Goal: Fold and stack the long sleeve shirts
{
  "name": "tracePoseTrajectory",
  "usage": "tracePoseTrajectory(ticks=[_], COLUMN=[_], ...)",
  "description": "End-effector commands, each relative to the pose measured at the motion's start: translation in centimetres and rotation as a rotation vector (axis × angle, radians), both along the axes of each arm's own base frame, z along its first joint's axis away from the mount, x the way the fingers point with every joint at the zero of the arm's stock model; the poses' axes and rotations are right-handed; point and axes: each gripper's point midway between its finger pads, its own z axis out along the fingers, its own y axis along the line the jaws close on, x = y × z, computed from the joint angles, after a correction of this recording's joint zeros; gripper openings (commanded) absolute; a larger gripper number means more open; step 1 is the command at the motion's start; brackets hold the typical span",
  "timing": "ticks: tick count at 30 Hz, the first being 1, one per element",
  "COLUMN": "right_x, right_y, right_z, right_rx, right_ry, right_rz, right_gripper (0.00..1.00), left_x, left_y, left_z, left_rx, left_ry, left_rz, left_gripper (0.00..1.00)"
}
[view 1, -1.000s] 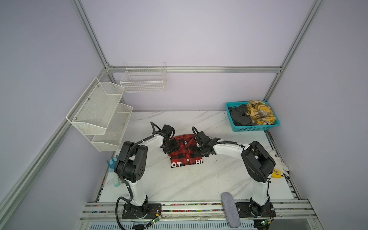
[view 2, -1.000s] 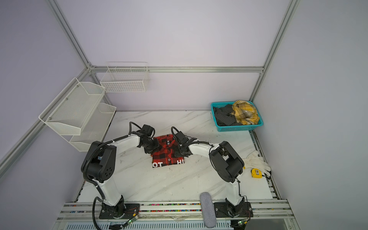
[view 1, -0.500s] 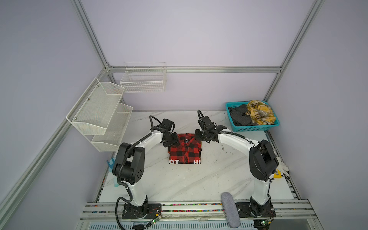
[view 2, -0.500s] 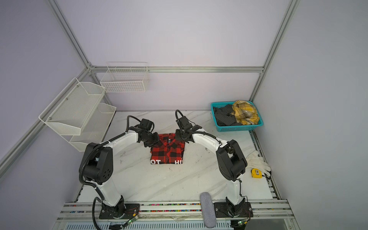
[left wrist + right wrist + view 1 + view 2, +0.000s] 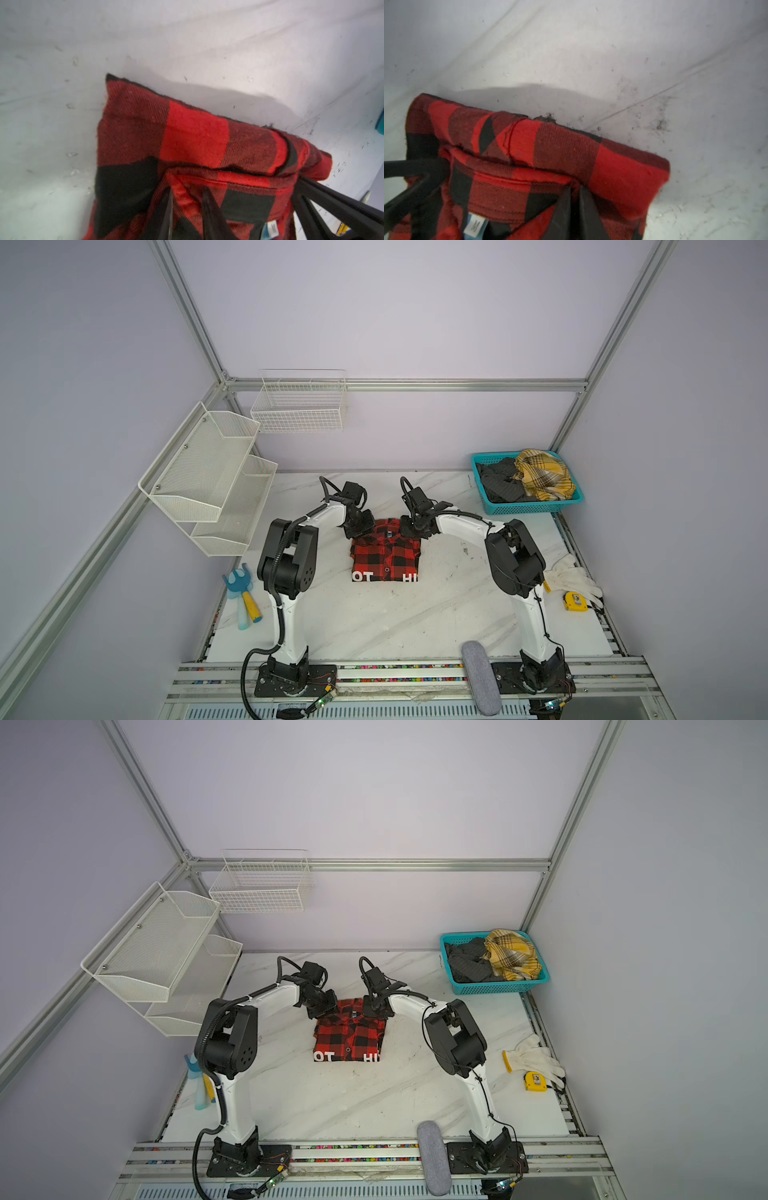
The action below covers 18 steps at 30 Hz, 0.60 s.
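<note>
Red-and-black check shirt (image 5: 384, 558) lies folded mid-tabletop (image 5: 374, 622), white letters along its near edge. My left pincer (image 5: 187, 188) is part open around a fold at the collar end. My right pincer (image 5: 574, 187), nearly closed, pinches the same far edge.

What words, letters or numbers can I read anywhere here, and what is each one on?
"OT": white block letters on the checked shirt, at its near edge, cut off there.
"HI": white letters on the same edge, also cut off.
"M": size tag sewn inside the shirt.
Yellow tape measure: its label is too small to read.
</note>
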Motion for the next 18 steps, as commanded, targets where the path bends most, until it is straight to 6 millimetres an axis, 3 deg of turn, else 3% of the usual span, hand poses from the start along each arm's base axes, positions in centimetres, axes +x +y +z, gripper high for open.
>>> tracePoseTrajectory(ticks=[1,5,8,10,14,18], right_x=[-0.3,0.0,0.4,0.0,-2.2,-5.5], right_y=[-1.2,-1.4,-1.8,-1.8,-1.1,0.2], right_z=[-0.4,2.4,5.6,7.9,10.9,11.7], right_rx=[-0.054,-0.062,-0.078,-0.066,-0.036,0.001], right_ry=[0.018,-0.018,-0.069,-0.098,-0.129,-0.129], right_rz=[-0.007,-0.002,0.006,0.019,0.052,0.075], right_gripper=[0.13,0.15,0.17,0.19,0.20,0.20], left_x=[0.9,0.7,0.4,-0.2,-2.1,-5.3], left_y=[-0.4,-0.5,-0.5,-0.2,0.2,0.4], left_z=[0.4,2.2,5.3,7.2,10.4,10.1], left_rx=[-0.004,-0.025,-0.045,-0.044,-0.064,-0.089], left_ry=[-0.017,-0.045,-0.101,-0.128,-0.170,-0.132], left_rz=[-0.028,-0.024,-0.022,-0.018,-0.013,-0.012], left_gripper=[0.26,0.30,0.42,0.44,0.43,0.38])
